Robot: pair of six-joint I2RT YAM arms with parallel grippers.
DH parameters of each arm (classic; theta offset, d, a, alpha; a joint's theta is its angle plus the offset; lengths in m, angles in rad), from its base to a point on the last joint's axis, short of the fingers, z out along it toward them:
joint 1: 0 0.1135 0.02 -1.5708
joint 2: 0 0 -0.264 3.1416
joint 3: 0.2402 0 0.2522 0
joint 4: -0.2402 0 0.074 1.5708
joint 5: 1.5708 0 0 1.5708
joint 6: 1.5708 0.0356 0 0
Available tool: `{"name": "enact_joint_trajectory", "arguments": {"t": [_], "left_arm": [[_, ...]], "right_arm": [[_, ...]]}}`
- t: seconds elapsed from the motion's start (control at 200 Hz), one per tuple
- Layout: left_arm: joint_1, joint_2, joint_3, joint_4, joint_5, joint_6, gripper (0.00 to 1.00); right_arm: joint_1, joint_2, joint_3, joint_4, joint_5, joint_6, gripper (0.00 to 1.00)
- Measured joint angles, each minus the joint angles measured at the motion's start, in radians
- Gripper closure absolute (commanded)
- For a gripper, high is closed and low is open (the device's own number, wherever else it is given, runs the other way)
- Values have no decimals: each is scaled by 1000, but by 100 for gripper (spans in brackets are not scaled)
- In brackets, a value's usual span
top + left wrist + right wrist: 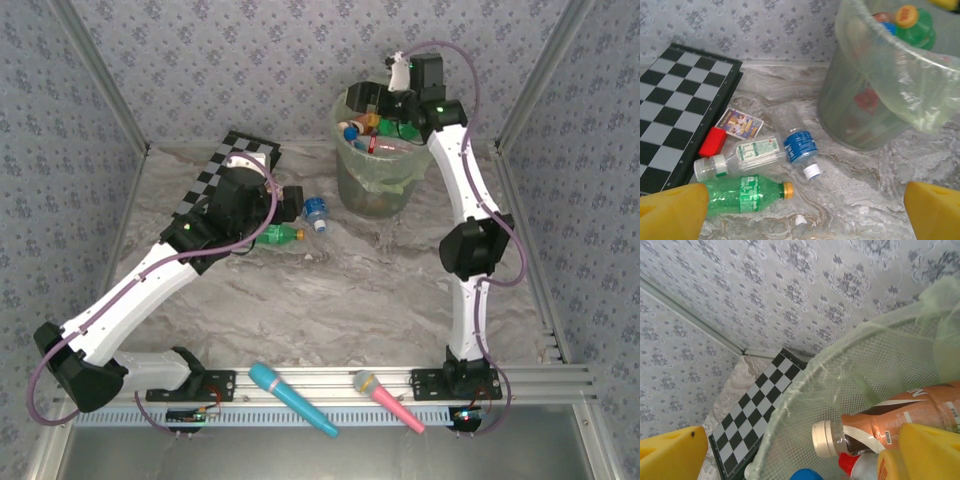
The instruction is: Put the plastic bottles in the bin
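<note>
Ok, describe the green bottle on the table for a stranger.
Find the pale green bin, then the chessboard to its left. Between them the green bottle lies by a clear bottle and a blue-labelled bottle. It alone is tinted, with an orange cap.

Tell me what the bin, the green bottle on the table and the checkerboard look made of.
The bin: pale green translucent plastic, apparently meshed; contents show through. Its liner: thin, glossy, crinkled film. The green bottle: see-through tinted plastic with shiny highlights. The checkerboard: matte and rigid, possibly card or wood; cannot tell.
</note>
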Motion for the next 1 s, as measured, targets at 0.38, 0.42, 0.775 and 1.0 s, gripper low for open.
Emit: {"name": "enact_joint_trajectory", "arguments": {"t": [0.38,0.42,0.775,1.0], "left_arm": [[169,-4,-149,2,86,-134,2],[188,-3,-164,1,98,-148,3],[280,143,-185,-59,136,-293,4],[302,223,-216,-57,182,-557,8]], "right_arm": [[-19,-242,-195,20,21,0,0],[-19,-273,-234,29,30,0,0],[12,-504,-524,81,109,-23,1],[58,-606,-634,100,157,-45,0]]}}
